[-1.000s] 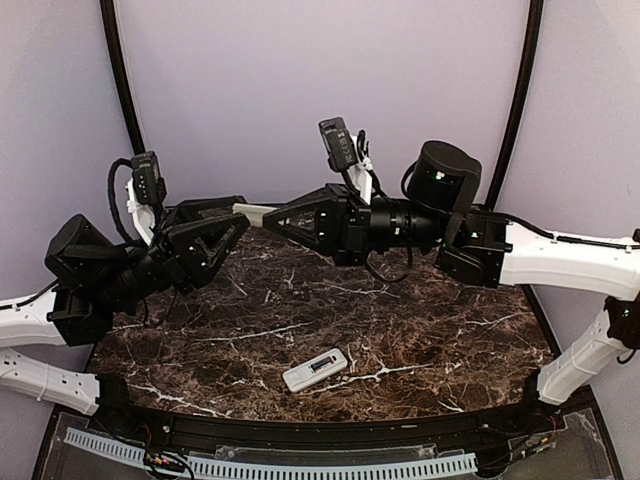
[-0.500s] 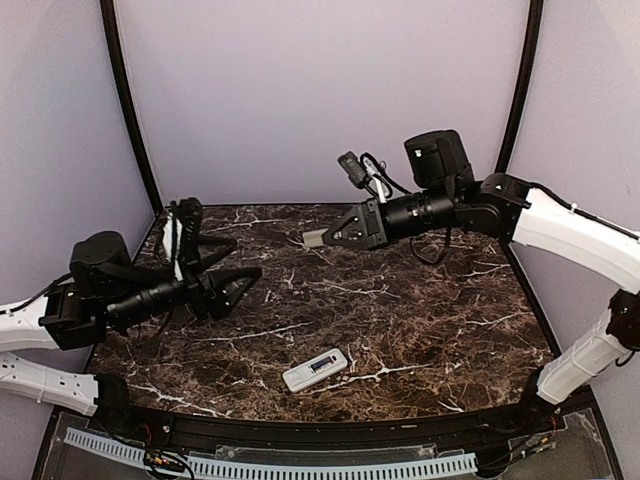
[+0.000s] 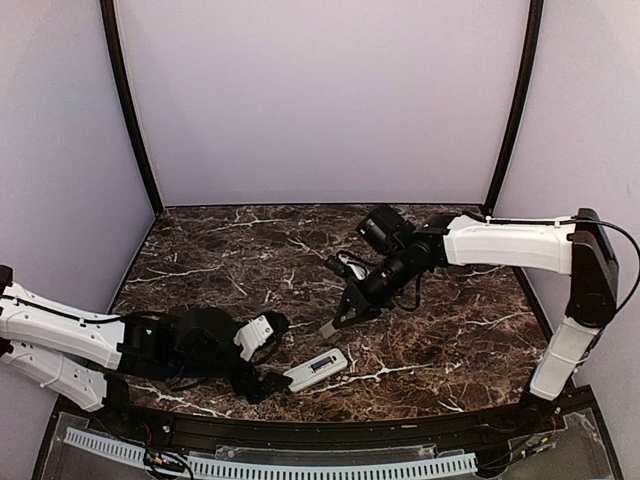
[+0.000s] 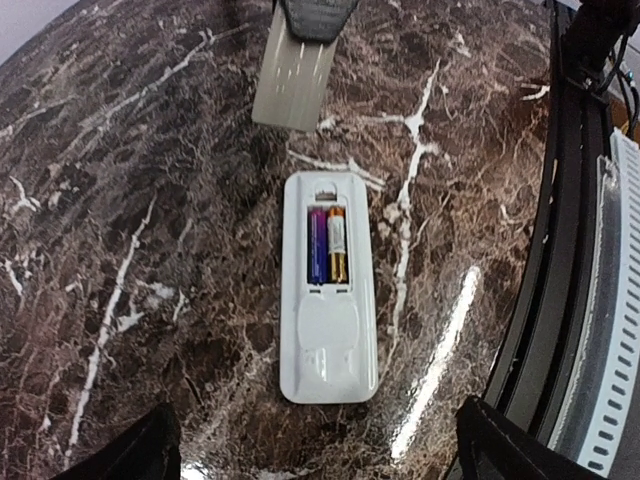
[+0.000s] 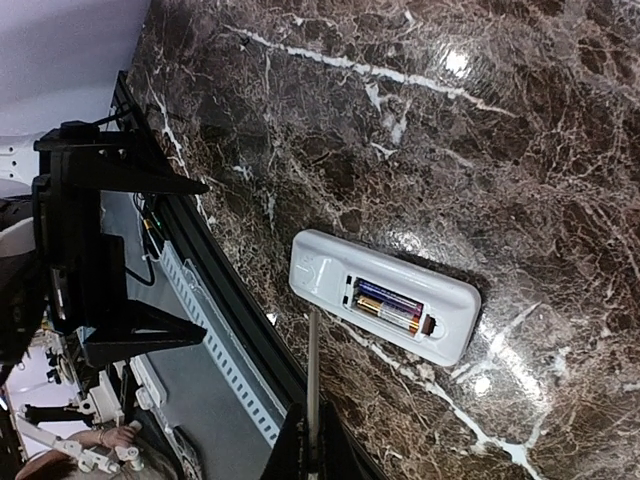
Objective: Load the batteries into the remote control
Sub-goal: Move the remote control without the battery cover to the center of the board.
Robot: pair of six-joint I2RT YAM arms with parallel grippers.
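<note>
The remote control (image 3: 315,369) lies back up near the table's front edge. Its compartment is uncovered, and two batteries (image 4: 326,245) lie side by side inside, also clear in the right wrist view (image 5: 388,305). My left gripper (image 3: 271,354) is open, low over the table, its fingers (image 4: 130,455) straddling the space just off the remote's (image 4: 328,300) left end without touching it. My right gripper (image 3: 337,320) is shut on the thin white back cover (image 4: 292,80), holding it tilted just behind the remote (image 5: 385,295). The cover (image 5: 313,375) shows edge-on there.
The dark marble table (image 3: 430,330) ends in a black front rail (image 3: 330,430) with a white slotted cable strip (image 3: 300,468) below it. Lilac walls stand on three sides. The right arm's white links (image 3: 510,245) reach in from the right.
Both arms have come down from mid-air to the table. The left gripper let go of the cover, opened wide and dropped beside the remote. The right gripper carried the cover down behind the remote.
</note>
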